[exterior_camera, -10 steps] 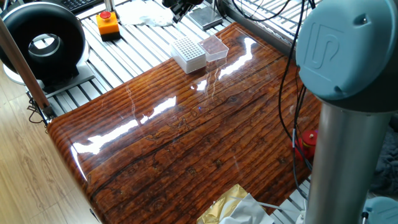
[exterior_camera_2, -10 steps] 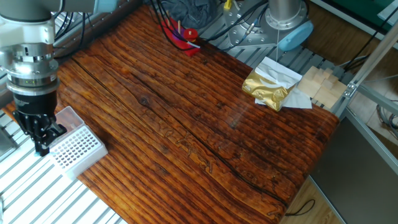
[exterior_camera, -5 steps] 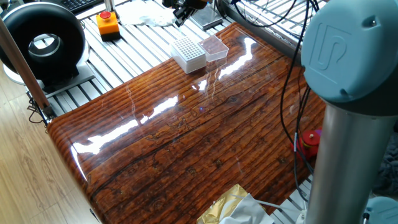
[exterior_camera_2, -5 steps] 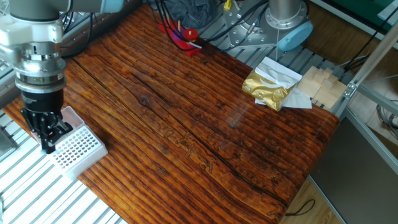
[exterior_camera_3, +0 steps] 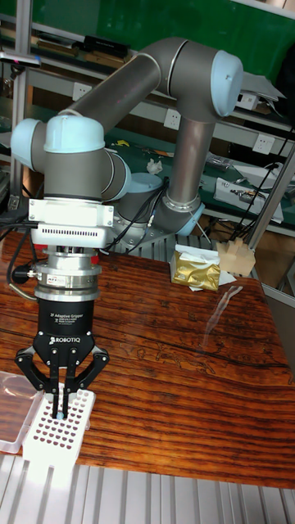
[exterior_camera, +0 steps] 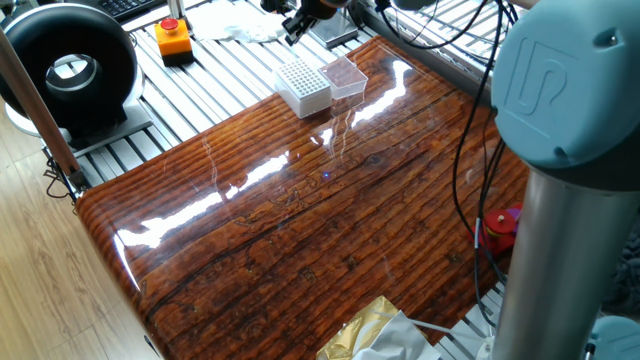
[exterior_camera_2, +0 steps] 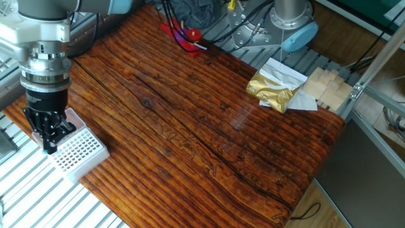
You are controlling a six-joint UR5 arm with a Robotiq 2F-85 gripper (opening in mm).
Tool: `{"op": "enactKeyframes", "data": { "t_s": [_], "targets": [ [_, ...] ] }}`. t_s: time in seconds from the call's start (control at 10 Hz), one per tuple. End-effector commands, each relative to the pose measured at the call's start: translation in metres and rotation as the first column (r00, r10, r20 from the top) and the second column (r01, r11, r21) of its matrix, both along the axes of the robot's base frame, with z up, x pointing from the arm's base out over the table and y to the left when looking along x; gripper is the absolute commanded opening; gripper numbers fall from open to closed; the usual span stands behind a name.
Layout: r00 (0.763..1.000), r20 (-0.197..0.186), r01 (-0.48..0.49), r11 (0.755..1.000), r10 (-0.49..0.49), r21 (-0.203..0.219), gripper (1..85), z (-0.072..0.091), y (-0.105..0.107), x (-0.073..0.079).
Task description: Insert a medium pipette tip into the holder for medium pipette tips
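The holder for medium pipette tips (exterior_camera_3: pixel 56 432) is a white block with a grid of holes, standing at the corner of the wooden table (exterior_camera_2: pixel 190 126). It also shows as a white block (exterior_camera: pixel 303 87) and a holed block (exterior_camera_2: pixel 77 152) in the two fixed views. My gripper (exterior_camera_3: pixel 61 409) hangs tilted over the holder's back edge, fingers drawn close together. A tiny pale sliver at the fingertips looks like the medium pipette tip (exterior_camera_3: pixel 61 415), just above the holes. From the side, the gripper (exterior_camera_2: pixel 49 144) covers the holder's left end. Only the dark gripper fingers (exterior_camera: pixel 293 28) show at the frame's top.
A clear plastic box (exterior_camera: pixel 345 76) lies right beside the holder. An orange push-button (exterior_camera: pixel 173 38) and a black round device (exterior_camera: pixel 70 70) stand on the slatted frame behind. A gold foil bag (exterior_camera_2: pixel 272 88), wooden blocks (exterior_camera_2: pixel 326 85) and black cables (exterior_camera_2: pixel 183 35) line the far side.
The gripper has shifted a little sideways, from beside the holder's end to over its edge. Its fingers stayed drawn together. The holder has not moved.
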State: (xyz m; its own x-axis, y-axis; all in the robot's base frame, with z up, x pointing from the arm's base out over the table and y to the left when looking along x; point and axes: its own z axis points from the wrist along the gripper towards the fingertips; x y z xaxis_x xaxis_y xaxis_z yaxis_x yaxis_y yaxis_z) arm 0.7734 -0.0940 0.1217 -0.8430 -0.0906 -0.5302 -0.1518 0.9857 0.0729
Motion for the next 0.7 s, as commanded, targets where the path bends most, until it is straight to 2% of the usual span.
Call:
{"op": "enactKeyframes", "data": {
  "t_s": [0.0,0.6],
  "targets": [
    [0.999,0.041,0.006,1.000,-0.006,0.006,1.0,0.008,-0.002,0.005],
    [0.992,0.117,0.036,0.998,-0.042,0.048,1.0,0.024,0.002,0.019]
  ]
}}
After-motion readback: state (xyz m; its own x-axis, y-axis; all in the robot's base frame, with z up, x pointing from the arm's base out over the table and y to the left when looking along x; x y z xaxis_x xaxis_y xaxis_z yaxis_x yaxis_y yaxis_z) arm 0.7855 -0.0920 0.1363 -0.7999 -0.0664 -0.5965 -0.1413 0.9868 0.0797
